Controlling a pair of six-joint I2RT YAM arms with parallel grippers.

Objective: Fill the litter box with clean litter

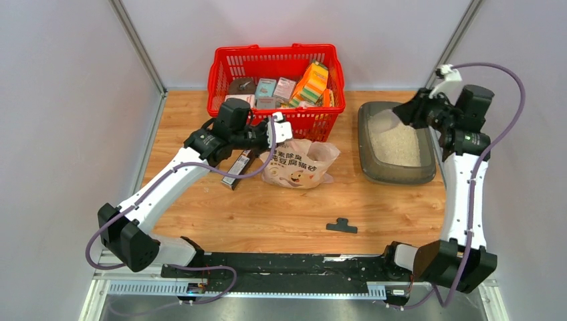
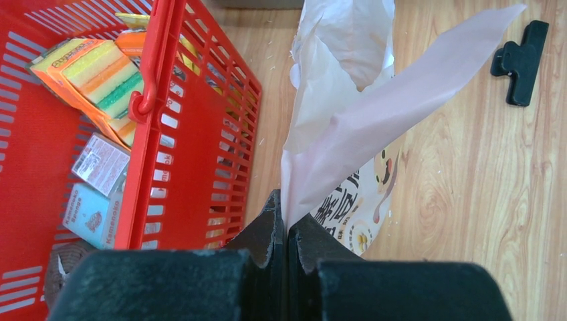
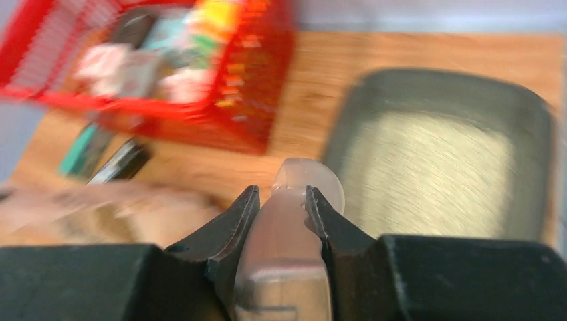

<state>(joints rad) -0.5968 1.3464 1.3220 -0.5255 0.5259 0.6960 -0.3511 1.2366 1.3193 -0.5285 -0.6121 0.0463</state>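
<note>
Nearest the arm bases, a small black plastic clip (image 1: 342, 226) lies alone on the wooden tabletop (image 1: 267, 214). Beyond it, a soft pinkish-cream bag printed with a cartoon cat (image 1: 299, 164) lies between the two arms. The left end effector (image 2: 286, 224) has its jaws pressed together on a flap at the bag's mouth, lifting that flap (the basket wall is just beside it).

To the right of the bag, and apart from it, sits the shallow grey-brown plastic litter box (image 1: 401, 179). Its long axis seems to run away from the arms. A bed of pale beige clean litter (image 1: 396, 142) covers most of its floor.

The right end effector (image 3: 281, 194) pinches the handle of a clear plastic scoop (image 3: 309, 179) and hangs over the box's far end. The wrist view is too blurred to tell whether the scoop is loaded. Farthest back stands a red mesh shopping basket (image 1: 274, 50) holding packets.

The right arm is clearly the nearer one to the box, which lies directly beneath its end effector. The bag's mouth lies to that end effector's left, so I judge that any further scoopful means a short sideways trip there and back.
</note>
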